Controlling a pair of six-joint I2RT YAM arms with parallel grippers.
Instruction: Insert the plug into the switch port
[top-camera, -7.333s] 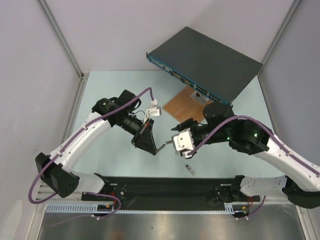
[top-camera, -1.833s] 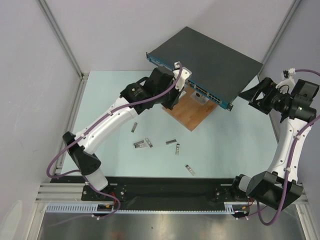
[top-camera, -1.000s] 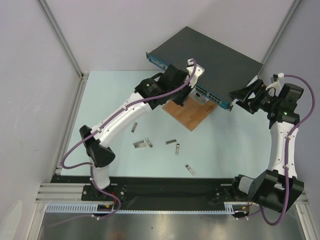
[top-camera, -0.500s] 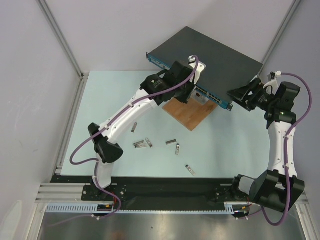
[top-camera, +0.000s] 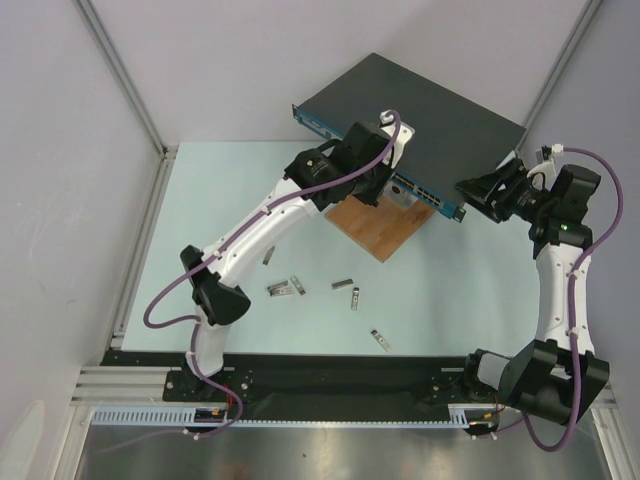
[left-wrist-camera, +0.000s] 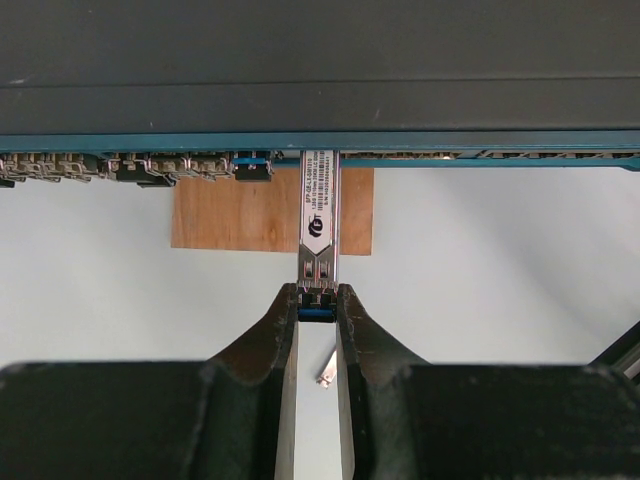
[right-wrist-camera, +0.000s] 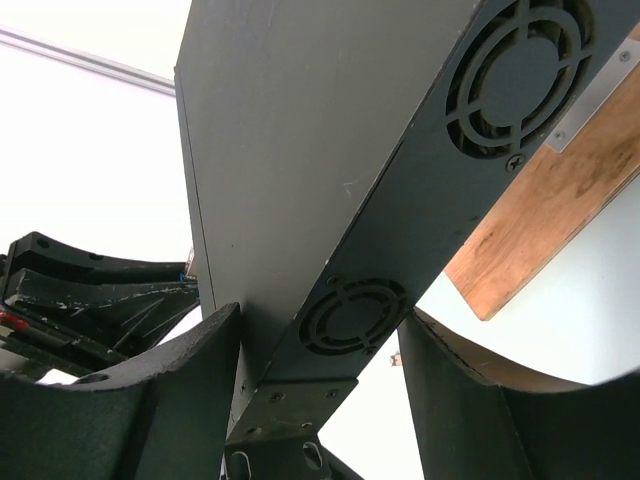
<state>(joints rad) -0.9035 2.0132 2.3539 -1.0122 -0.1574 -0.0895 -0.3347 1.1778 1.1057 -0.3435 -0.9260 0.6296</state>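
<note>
The switch (top-camera: 430, 110) is a flat dark grey box, raised at its front on a wooden board (top-camera: 375, 225). My left gripper (top-camera: 374, 180) is at the blue front strip and hides the plug in the top view. In the left wrist view my left gripper (left-wrist-camera: 317, 296) is shut on the rear of the silver plug (left-wrist-camera: 318, 210), whose nose meets the strip's sockets (left-wrist-camera: 190, 165). My right gripper (right-wrist-camera: 315, 390) straddles the switch's right end (right-wrist-camera: 350, 315). One finger (right-wrist-camera: 190, 400) lies over the top face and the other (right-wrist-camera: 470, 400) under it, the jaws closed on the switch.
Several loose silver plugs lie on the pale table, among them one (top-camera: 285, 289) left of centre, one (top-camera: 343, 284) at the centre and one (top-camera: 378, 340) nearer the bases. The board (left-wrist-camera: 235, 210) shows under the switch front. Grey walls and frame rails enclose the table.
The left arm has pushed slightly further toward the switch front with the plug. The right gripper has moved in onto the switch's right end and its jaws have closed on it.
</note>
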